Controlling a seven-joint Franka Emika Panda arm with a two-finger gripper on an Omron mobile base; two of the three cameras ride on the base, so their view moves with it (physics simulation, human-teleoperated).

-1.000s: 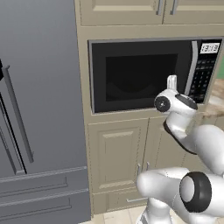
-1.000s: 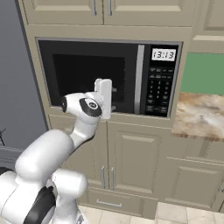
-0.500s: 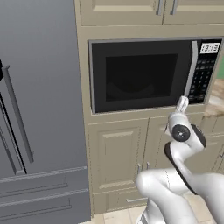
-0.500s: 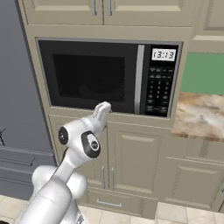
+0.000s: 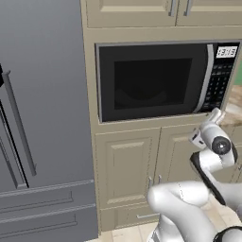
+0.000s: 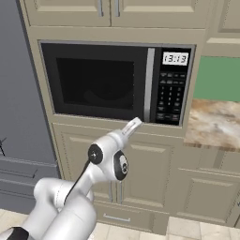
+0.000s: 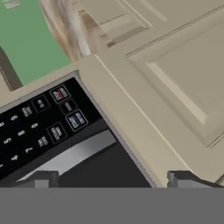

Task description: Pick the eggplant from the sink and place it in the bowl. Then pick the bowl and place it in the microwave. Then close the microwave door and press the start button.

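The microwave point(image 5: 160, 80) is built into the beige cabinetry, and its dark-glass door point(image 6: 96, 82) is shut, with the silver handle point(image 6: 149, 84) upright beside the keypad point(image 6: 171, 96). My gripper point(image 6: 134, 123) points up at the trim just below the door's right end. In the hand view the gripper point(image 7: 114, 180) is open with nothing between its fingertips point(image 7: 41, 178), close to the keypad's lower buttons point(image 7: 57, 118). A dim rounded shape shows behind the glass; I cannot tell what it is. The eggplant, the sink and the bowl are out of view.
A tall grey refrigerator point(image 5: 42, 118) stands left of the microwave. Beige cabinet doors point(image 5: 125, 170) sit below it and more above. A marble counter point(image 6: 213, 124) with a green wall point(image 6: 218, 77) behind it lies to the right.
The arm has folded down: the hand dropped from in front of the door handle to just below the microwave. The jaws stayed open and the door stayed shut.
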